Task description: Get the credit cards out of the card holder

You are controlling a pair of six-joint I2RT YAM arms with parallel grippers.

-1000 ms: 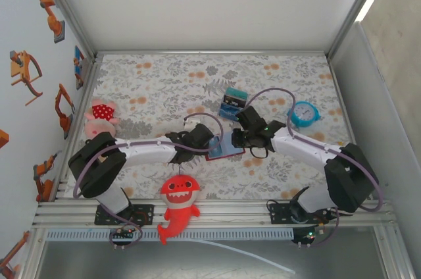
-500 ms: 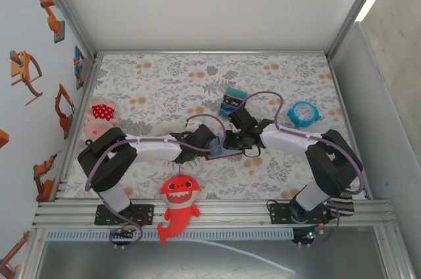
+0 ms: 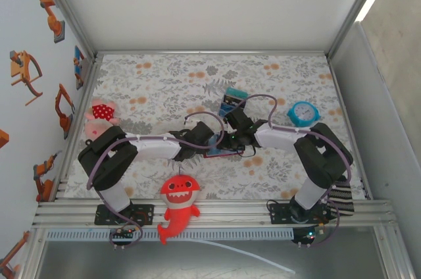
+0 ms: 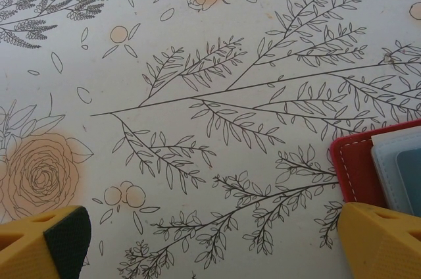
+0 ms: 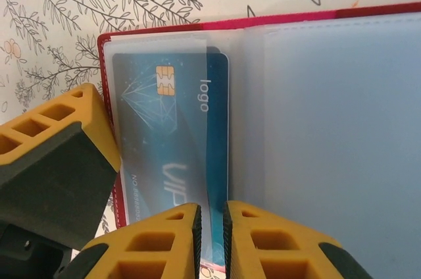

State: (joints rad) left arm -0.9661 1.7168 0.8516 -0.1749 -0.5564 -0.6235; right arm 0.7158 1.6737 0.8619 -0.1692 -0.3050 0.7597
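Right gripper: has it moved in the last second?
Yes. The right gripper has slid left, away from the blue clock, onto the card holder.

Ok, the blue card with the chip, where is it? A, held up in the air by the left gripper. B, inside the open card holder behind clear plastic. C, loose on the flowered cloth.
B: the right wrist view shows the credit card lying behind a clear sleeve in the open card holder, while the left gripper is open and empty.
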